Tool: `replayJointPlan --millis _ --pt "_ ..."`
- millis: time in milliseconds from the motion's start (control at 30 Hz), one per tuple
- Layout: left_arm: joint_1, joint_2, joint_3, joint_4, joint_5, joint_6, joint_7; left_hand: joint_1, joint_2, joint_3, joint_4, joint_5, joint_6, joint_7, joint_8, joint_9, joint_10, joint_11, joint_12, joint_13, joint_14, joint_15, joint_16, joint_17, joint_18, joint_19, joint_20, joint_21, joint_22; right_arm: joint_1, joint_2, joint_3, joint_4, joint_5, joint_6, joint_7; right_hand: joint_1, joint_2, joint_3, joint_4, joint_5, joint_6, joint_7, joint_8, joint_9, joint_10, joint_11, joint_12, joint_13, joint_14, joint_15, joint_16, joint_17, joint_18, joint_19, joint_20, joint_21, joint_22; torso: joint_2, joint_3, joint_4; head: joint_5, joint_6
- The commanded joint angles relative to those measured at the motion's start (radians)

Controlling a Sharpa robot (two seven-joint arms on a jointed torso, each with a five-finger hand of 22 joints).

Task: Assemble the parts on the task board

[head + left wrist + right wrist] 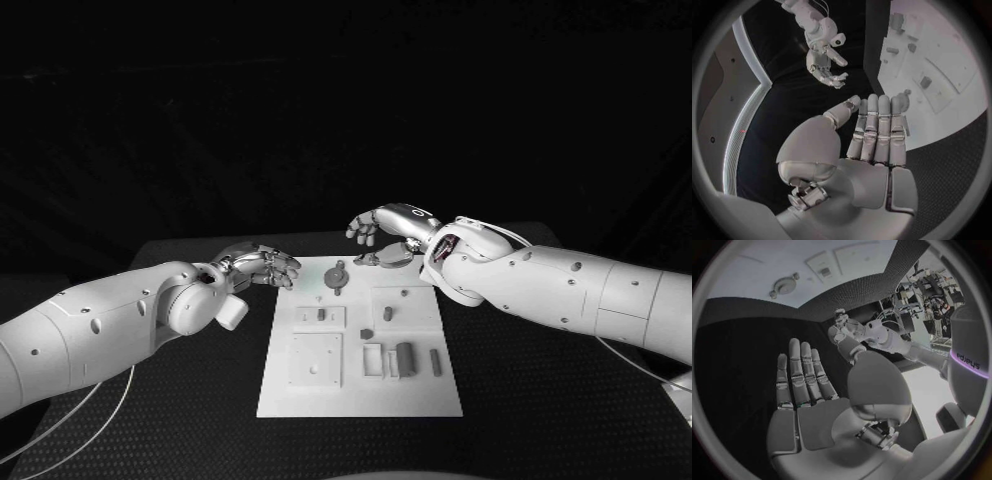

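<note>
Currently, both hands stand at the far end of the flat white rectangular task board (361, 345) and neither holds anything, so I judge the work to be at an approach step, with no part yet picked up.

The left silver many-fingered hand (260, 265) hovers just beside the board's far left corner; in the head view its fingers look curled, while the left wrist view shows its fingers (878, 131) straight and pressed side by side, the palm bare. The right silver many-fingered hand (387, 232) hangs over the black tabletop (519, 400) just beyond the board's far edge, its fingers (801, 372) extended, slightly apart, and closed on nothing.

The task's things lie on the board: a small round grey geared part with a stem (338, 277) near the far edge, a small dark peg (366, 333) at the middle, and upright grey block parts (405, 358) toward the near right.

Judgement: the round part is nearest both hands, and the next move calls for one hand to come down over it with fingers opened to bracket it; which socket it belongs in cannot be told.

The head view gives the board's full layout and both arms. The left wrist view alone confirms the left palm is empty and shows the right hand from across the board. The right wrist view alone shows the right palm bare, with the round part beyond its fingertips.
</note>
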Motion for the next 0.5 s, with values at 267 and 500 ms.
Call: replayJointPlan --millis 267,500 --pt "0.000 0.007 0.000 0.015 -0.262 -0.089 0.018 0.000 -0.035 -0.004 -0.008 -0.001 -0.047 0.023 -0.027 -0.010 -0.008 0.007 -0.019 0.007 -0.008 0.008 -0.008 0.000 -0.008 -0.008 0.006 -0.004 -0.006 -0.001 -0.011 0.000 0.014 -0.036 0.060 -0.035 0.007 0.005 -0.005 -0.003 -0.001 0.025 0.010 0.010 0.002 0.032 -0.009 0.008 0.000 0.026 -0.008 0.006 0.000 -0.001 0.013 0.002 -0.011 0.004 0.004 0.0032 0.0007 -0.006 -0.002" --pt "-0.001 0.016 0.000 0.040 -0.640 -0.236 0.020 -0.017 -0.071 -0.036 -0.013 0.017 -0.057 0.028 -0.028 -0.009 -0.014 0.011 -0.030 0.013 -0.008 0.010 -0.006 0.003 -0.006 -0.010 0.008 -0.002 -0.006 -0.002 -0.021 0.000 0.014 -0.066 0.081 -0.072 -0.003 0.005 -0.008 -0.002 -0.001 0.044 0.003 0.016 0.002 0.101 -0.042 0.045 0.024 0.096 -0.040 0.040 0.011 0.023 0.083 -0.001 0.003 0.014 0.006 0.0039 0.0011 -0.010 -0.003"
